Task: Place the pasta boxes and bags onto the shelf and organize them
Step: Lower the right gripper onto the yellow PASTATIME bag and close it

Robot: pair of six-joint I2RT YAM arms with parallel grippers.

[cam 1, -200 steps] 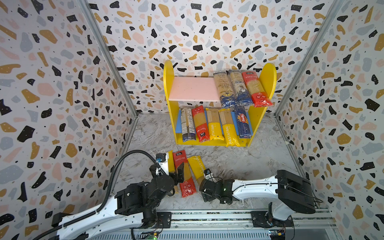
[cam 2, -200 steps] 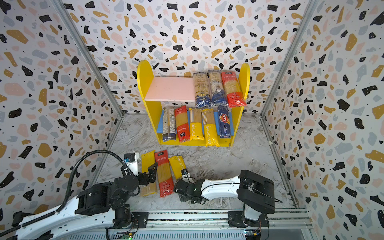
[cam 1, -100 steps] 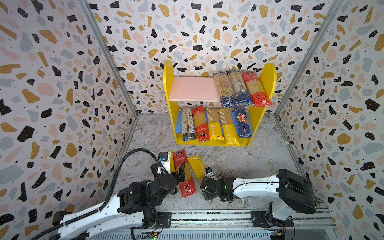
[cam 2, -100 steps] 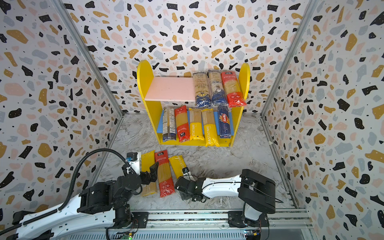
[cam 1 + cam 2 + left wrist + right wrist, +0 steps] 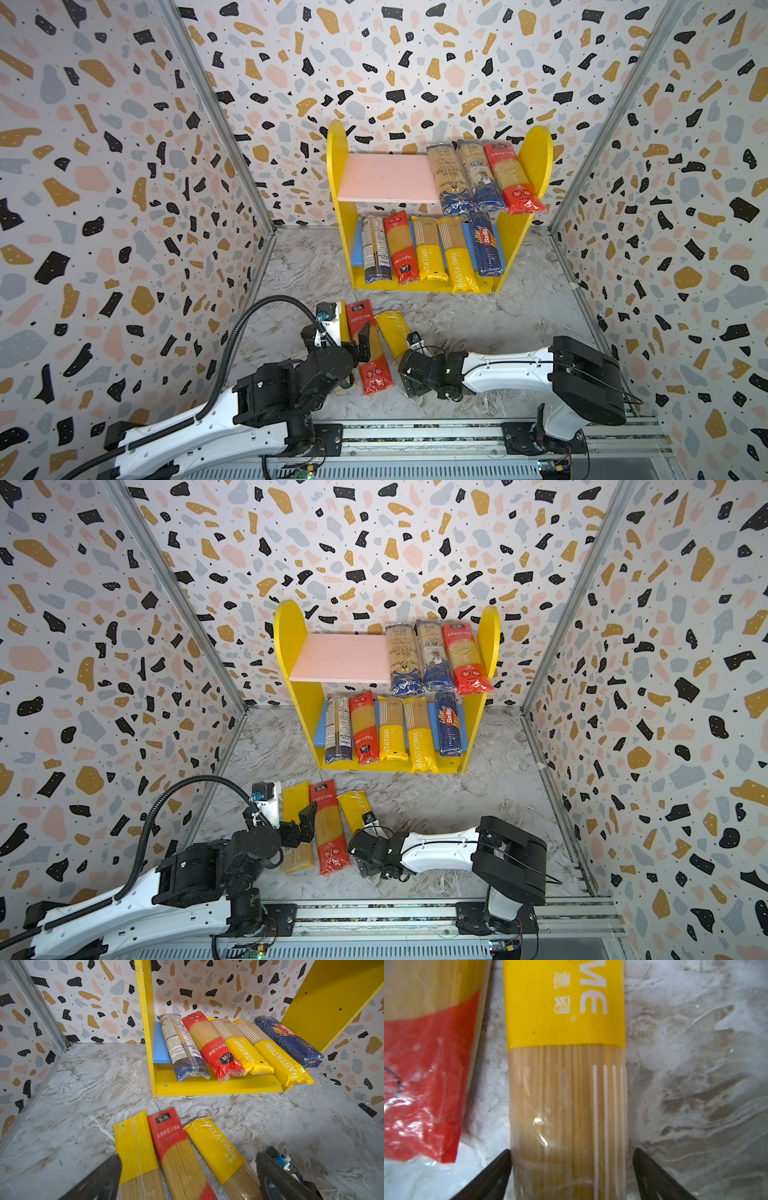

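Setting: A booth with speckled walls [image 5: 124,166] and a marbled floor [image 5: 478,328] was seen from above, with two robot arms reaching in from the near edge.
Shelf: The shelf [image 5: 337,166] stood against the far wall. It had yellow sides, a pink upper board [image 5: 382,178] and a blue lower board [image 5: 356,254].
Shelved packs: An upper row of packs [image 5: 478,174], three in all, lay side by side on the right part of the pink board, whose left part was bare. A lower row of packs [image 5: 428,249], five in all, filled the blue board, with their near ends overhanging.
Floor packs: Three more lay side by side near the arms, left of centre. A plain yellow pack [image 5: 294,804] was on the left, a red pack [image 5: 328,833] in the middle and a PASTATIME pack [image 5: 354,808] on the right, slightly angled.
Left gripper: The left gripper [image 5: 188,1158] hovered above the floor packs with its jaws spread wide, holding nothing.
Right gripper: The right gripper [image 5: 572,1150] was low over the clear near half of the PASTATIME pack. Its jaws were spread, with one finger along each long edge, and were not pinching the pack.
Handling: Each pack was probably light and stiff lengthwise, with brittle strands inside slick, crinkly film.
Where to hold: A grip across the narrow width, close to mid-length, looked best. A hold near one end could let the far end sag or slip.
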